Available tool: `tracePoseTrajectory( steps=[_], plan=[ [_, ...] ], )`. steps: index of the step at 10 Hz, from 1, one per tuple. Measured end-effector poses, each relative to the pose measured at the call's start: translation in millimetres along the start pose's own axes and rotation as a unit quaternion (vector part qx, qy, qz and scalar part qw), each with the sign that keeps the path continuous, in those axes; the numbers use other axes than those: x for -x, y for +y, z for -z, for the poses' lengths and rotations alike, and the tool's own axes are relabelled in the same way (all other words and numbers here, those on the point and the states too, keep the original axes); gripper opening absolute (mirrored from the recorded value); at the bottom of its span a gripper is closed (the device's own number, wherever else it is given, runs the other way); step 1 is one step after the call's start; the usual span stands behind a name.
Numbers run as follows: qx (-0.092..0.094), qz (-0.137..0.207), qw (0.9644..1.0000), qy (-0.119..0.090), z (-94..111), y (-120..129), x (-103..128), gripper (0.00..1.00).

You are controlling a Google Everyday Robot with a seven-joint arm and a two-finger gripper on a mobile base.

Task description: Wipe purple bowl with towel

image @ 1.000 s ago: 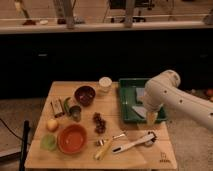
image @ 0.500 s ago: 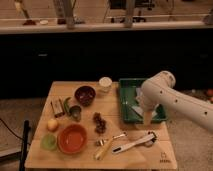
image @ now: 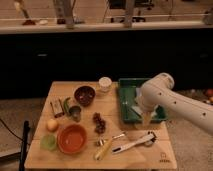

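A light brown wooden tabletop stands in front of a long dark counter. The small round dark purple bowl sits near the back of the tabletop, a bit left of the middle. Nothing touches it. Just to its right is a small white round cup.

On the right side lies a flat green tray. Inside the tray is the pale grey-blue folded towel, partly hidden by the big white robot arm. The arm comes in from the right and bends down over the tray. Its gripper points down at the front edge of the tray, just beside the towel and well apart from the purple bowl. The jaws are spread wide. I cannot tell if they touch the towel.

At the front left is a big round orange bowl. A small light green bowl sits beside it on the left, and a round yellow-orange fruit lies just behind that. A small shiny metal cup stands between the orange bowl and the purple bowl. A bunch of dark red grapes lies near the middle. A long white tool lies at the front, below the tray.
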Motion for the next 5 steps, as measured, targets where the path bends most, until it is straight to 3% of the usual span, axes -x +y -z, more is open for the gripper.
tracePoseTrajectory(
  steps=[5],
  plan=[
    [0.003, 0.004, 0.9999, -0.013, -19, -11, -1, 0.8]
  ],
)
